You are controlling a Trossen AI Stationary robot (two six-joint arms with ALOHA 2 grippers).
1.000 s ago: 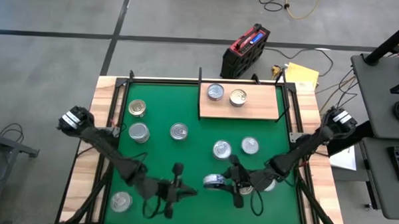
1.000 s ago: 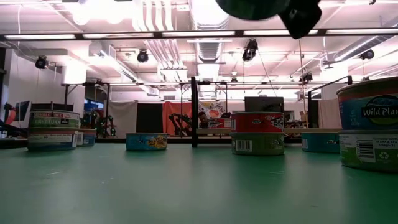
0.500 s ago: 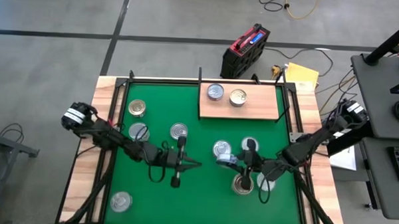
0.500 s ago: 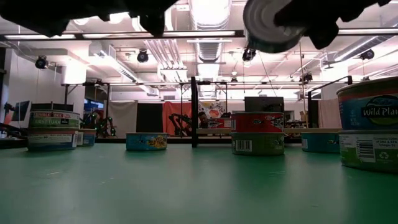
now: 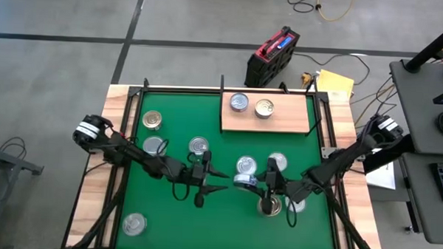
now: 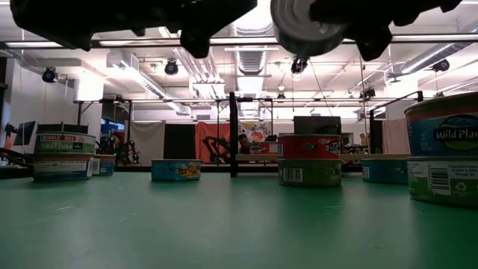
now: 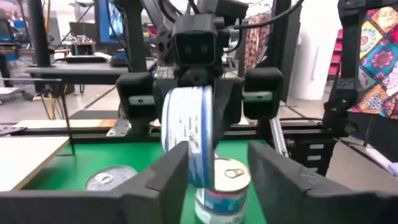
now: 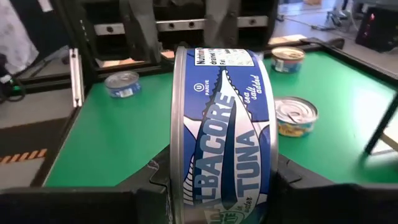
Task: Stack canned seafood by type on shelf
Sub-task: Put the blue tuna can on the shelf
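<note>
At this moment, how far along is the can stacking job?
Early. Two cans, one silver-lidded and one gold-lidded, sit side by side on the shelf, unstacked. In hand: the right gripper holds an albacore tuna can on edge above the mat, and the left gripper faces it with fingers open. Several other cans remain spread over the green mat.

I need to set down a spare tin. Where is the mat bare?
Bare: the mat between the shelf and the far-left can, and the near middle. Crowded: right of centre, where the right gripper holds a tuna can near the left gripper.
</note>
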